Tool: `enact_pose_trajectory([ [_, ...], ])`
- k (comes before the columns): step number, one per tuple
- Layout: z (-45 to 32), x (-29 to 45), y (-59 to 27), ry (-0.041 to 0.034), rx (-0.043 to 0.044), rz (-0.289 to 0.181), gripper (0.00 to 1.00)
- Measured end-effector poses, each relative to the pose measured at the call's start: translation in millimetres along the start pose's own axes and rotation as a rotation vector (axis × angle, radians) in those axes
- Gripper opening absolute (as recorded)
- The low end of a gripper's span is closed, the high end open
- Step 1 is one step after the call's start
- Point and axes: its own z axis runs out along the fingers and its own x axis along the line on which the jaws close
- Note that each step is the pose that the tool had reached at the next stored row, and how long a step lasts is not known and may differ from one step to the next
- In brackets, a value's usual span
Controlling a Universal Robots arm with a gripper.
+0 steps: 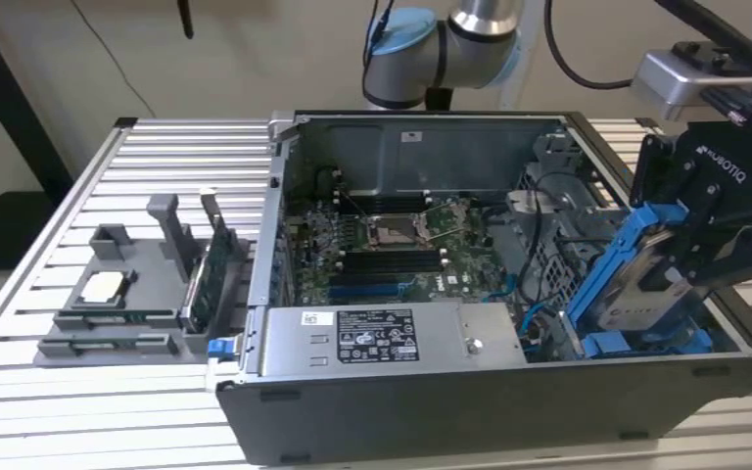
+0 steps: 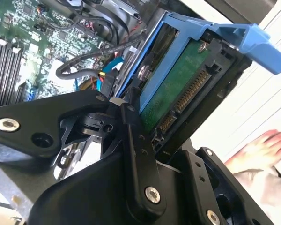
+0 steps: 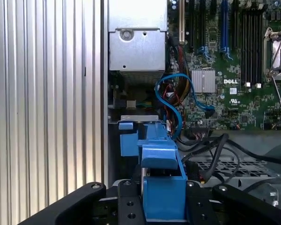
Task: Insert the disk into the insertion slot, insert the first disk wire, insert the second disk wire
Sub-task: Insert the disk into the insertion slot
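Observation:
My gripper [image 1: 674,266] is shut on the disk [image 1: 648,286], a silver-grey drive clipped in a bright blue carrier [image 1: 611,259]. I hold it tilted steeply, its low end down inside the open computer case at the exterior view's right. Below that end lies the insertion slot [image 1: 644,343] with blue plastic fittings. In the second wrist view the disk's green board and connector [image 2: 178,93] face the camera between the black fingers [image 2: 131,123]. The first wrist view looks down the blue carrier [image 3: 161,161] held in the gripper [image 3: 163,199], with a blue slot fitting [image 3: 129,143] just beyond it.
The open case [image 1: 481,392] holds a motherboard [image 1: 390,240], a labelled power-supply box [image 1: 376,338] and loose blue and black cables [image 3: 171,93] beside the slot. A grey parts tray [image 1: 128,294] stands on the slatted table [image 1: 75,196]. A blurred hand [image 2: 264,145] shows beyond the case.

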Motion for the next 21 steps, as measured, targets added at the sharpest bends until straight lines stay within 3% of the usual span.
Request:
enact_pose_trajectory([
  [4,6.9,-0.1,-0.3,0.0002,0.0,0.0,0.33],
  [11,7.8,-0.1,-0.4,0.0005,0.0,0.0,0.34],
  [12,7.9,-0.1,-0.4,0.0005,0.0,0.0,0.4],
  [21,-2.1,0.0,0.1,0.0007,0.0,0.0,0.4],
])
